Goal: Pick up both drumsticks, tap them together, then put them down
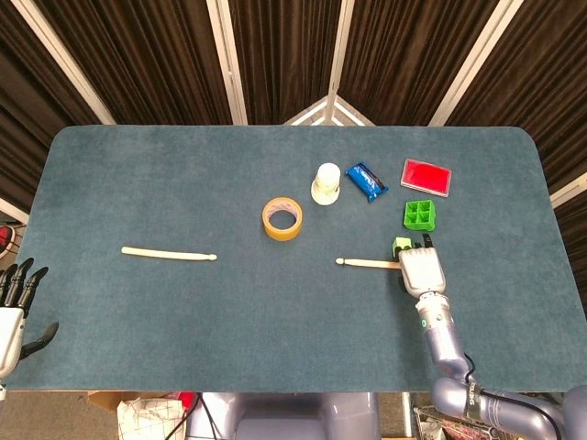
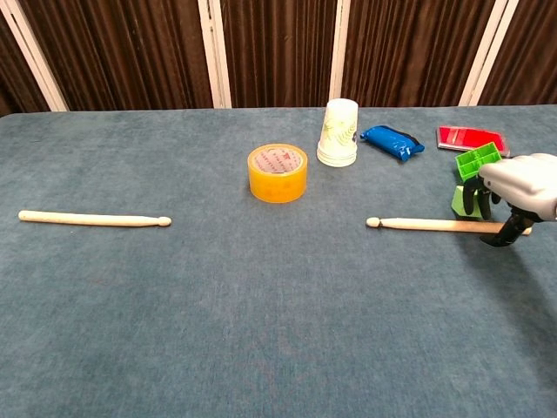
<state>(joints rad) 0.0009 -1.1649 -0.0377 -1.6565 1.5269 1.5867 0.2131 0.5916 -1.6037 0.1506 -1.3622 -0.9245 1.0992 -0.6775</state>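
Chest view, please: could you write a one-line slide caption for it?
Right robot hand at the butt of one drumstick; the other drumstick lies untouched far left.
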